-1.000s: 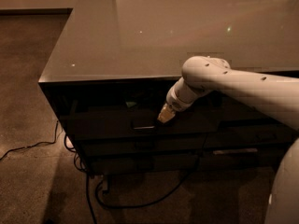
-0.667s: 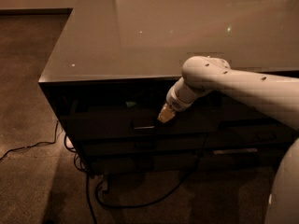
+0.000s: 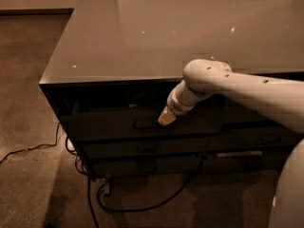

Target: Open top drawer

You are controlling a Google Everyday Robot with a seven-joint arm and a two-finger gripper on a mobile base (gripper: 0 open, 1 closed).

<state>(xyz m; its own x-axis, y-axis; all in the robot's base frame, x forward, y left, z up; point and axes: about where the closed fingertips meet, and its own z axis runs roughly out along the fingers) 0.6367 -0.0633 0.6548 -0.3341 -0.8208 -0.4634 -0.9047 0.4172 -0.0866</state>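
1. Currently the gripper (image 3: 166, 118) is at centre frame, tip touching or just beside the right end of the pull (image 3: 146, 125); open or closed, can't tell.
2. Wide dark top drawer (image 3: 107, 123) is centre-left, just under the cabinet top (image 3: 142, 42).
3. Prob. rigid and weighty, on slides; flat front gives no purchase.
4. Only grab pt is the pull. Draw straight out.

Pincer (image 3: 166, 119) beside pull (image 3: 146, 125) of top drawer (image 3: 102, 126)
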